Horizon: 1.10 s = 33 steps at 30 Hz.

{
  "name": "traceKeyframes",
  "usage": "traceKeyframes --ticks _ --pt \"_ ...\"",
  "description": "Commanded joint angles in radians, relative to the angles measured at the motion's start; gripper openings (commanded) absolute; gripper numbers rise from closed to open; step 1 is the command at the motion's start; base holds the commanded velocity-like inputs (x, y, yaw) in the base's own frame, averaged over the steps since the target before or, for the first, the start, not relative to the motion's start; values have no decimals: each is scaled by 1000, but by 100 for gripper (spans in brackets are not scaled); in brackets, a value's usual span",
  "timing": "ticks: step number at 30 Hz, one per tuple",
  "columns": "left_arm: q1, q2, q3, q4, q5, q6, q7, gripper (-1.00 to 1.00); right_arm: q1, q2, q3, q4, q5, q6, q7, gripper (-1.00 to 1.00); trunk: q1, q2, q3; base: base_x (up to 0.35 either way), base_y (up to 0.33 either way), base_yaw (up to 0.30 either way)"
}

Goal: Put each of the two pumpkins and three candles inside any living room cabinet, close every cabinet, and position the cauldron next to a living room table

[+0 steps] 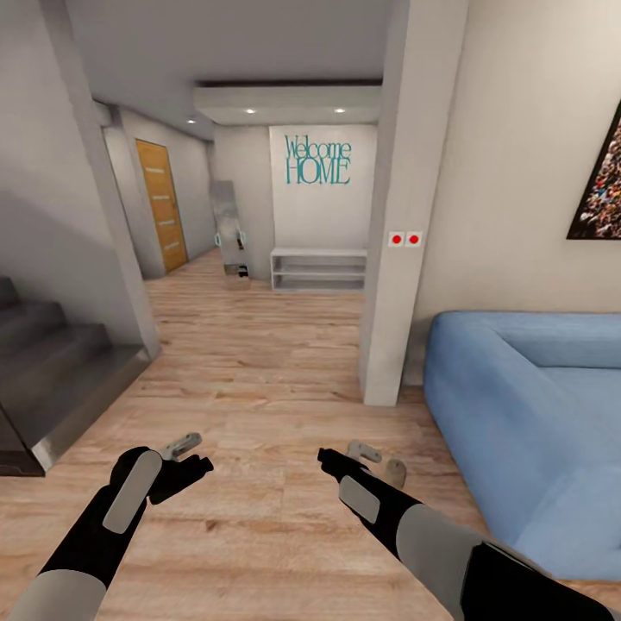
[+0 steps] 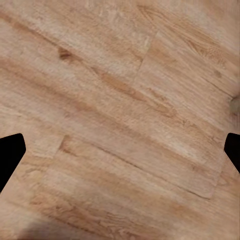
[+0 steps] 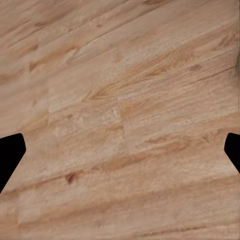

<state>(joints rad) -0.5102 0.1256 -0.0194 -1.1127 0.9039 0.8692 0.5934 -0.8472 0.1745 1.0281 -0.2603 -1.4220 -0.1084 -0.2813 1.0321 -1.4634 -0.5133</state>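
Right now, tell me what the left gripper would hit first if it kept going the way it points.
Most likely the wood floor. The left gripper has its fingers wide apart with only bare planks between them. How far off the floor lies is unclear.

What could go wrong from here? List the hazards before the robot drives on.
1. The blue sofa sits close beside the right gripper; a turn that way could likely clip it.
2. The pillar stands just ahead, narrowing the path.
3. The stairs border the left gripper side, so drifting there risks a bump.
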Motion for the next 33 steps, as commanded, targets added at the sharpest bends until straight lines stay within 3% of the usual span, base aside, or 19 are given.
traceKeyframes --ticks 1,7,11,15,22,26,33 --pt "-1 1 -2 -1 10 1 10 100 -1 0 8 -1 -14 -5 -16 100 1 -1 -1 335 0 0" --pt "-1 0 -2 -1 10 1 10 100 -1 0 -7 0 -21 20 -44 100 1 -1 -1 335 0 0" --pt "-1 0 -3 -1 10 1 11 100 -1 0 -94 0 -20 76 -46 100 1 -1 -1 335 0 0" --pt "-1 0 -3 -1 10 1 11 100 -1 0 -130 0 -19 116 -47 100 1 -1 -1 335 0 0" --pt "-1 0 -4 -1 9 1 11 100 -1 -1 -142 0 -20 135 -48 100 1 -1 -1 335 0 0" --pt "-1 0 -4 -1 9 1 11 100 -1 -19 -145 16 -24 164 -48 100 1 -1 -1 335 0 0" --pt "-1 2 -2 -1 10 1 11 100 -1 -40 -145 63 -116 165 -47 100 1 -1 -1 335 0 0"
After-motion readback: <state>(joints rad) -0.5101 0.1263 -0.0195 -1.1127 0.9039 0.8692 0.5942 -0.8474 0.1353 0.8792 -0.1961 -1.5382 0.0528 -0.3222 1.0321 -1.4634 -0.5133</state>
